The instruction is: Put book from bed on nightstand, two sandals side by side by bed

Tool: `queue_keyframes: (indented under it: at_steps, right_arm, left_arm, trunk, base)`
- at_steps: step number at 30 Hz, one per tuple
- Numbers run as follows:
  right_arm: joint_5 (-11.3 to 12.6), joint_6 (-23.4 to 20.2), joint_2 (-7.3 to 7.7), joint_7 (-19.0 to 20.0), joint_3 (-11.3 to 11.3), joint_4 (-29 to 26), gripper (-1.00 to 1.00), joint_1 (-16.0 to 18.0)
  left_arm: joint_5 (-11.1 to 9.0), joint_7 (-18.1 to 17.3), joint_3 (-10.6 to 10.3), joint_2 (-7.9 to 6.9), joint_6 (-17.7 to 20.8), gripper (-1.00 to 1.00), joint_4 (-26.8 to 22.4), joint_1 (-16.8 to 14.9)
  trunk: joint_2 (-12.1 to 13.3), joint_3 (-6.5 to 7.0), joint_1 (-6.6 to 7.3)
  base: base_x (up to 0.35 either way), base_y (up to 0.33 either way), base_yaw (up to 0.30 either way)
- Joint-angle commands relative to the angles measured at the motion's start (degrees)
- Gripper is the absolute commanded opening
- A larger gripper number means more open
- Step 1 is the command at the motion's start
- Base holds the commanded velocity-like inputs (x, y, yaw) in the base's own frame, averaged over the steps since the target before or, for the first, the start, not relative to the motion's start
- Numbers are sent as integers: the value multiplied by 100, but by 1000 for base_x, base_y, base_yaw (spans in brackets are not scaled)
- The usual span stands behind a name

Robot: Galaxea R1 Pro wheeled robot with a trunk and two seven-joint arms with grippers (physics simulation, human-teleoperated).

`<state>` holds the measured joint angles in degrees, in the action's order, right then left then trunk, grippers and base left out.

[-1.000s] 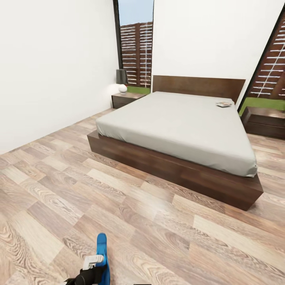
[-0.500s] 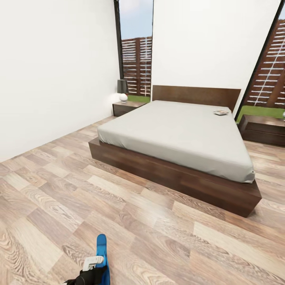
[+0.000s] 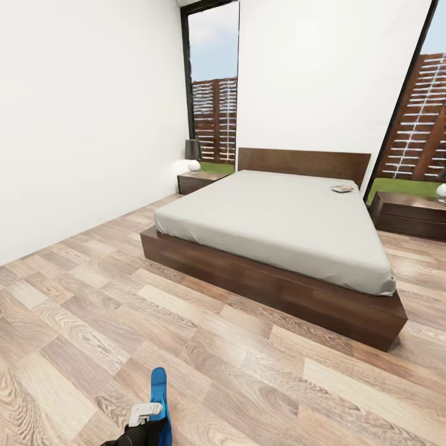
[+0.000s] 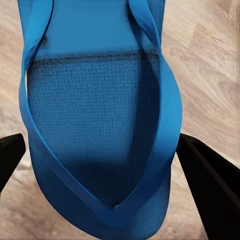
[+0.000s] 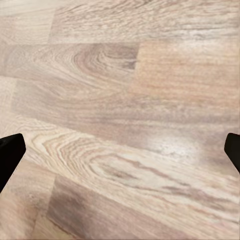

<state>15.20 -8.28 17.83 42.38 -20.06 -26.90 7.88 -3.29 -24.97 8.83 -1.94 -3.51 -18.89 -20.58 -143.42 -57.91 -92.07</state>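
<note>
Sandal (image 3: 159,396) rides clamped in my left end effector (image 4: 107,150) at six o'clock; right end effector's fingers are apart over bare floor (image 5: 125,100). I'd drive toward the bed (image 3: 279,217) at one o'clock, keeping the sole level.

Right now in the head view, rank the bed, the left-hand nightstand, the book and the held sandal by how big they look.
1. bed, by far the largest.
2. left-hand nightstand.
3. sandal in the left end effector, part cut off by the frame; being so near, its rank against the nightstand is unsure.
4. book, smallest.
</note>
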Motion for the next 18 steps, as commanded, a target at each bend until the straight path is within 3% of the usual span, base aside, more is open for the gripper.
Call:
queue_keyframes:
  at_steps: [1, 15, 18]
  right_arm:
    - [53, -58, -2, 25, -16, 0, 100, 3]
    - [53, -56, -5, 25, -16, 0, 100, 3]
    - [53, -55, -2, 25, -16, 0, 100, 3]
  left_arm:
    - [-30, -35, 19, 0, 0, -100, 8, -3]
    - [-31, -36, 15, 0, 0, -100, 30, -4]
    - [-31, -36, 20, 0, -6, -100, 57, -3]
  trunk:
    - [0, 18, 4]
    - [19, 328, 40]
    - [139, 382, 106]
  base:
    - [0, 0, 0]
    - [0, 0, 0]
    - [0, 0, 0]
